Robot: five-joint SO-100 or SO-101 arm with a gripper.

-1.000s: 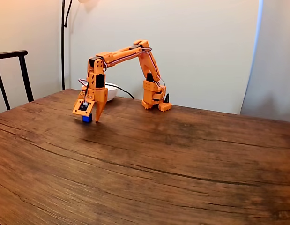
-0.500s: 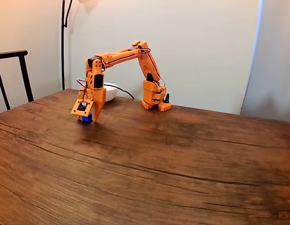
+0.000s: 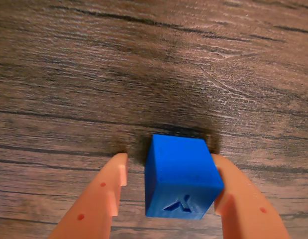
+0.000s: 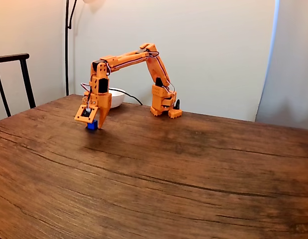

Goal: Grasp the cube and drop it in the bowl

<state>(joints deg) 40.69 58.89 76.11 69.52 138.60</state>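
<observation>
Wood-grain table [image 4: 193, 174] under my arm: in the wrist view the cube [image 3: 179, 177] sits between the gripper [image 3: 171, 206] jaws, touching the right one, gap at nine o'clock; bowl [image 4: 117, 97] behind.

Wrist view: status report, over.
Tool straddling the small bright-blue cube, right finger touching, left gapped. Cube still resting on the wooden table. Glossy white bowl behind arm, path clear.
</observation>
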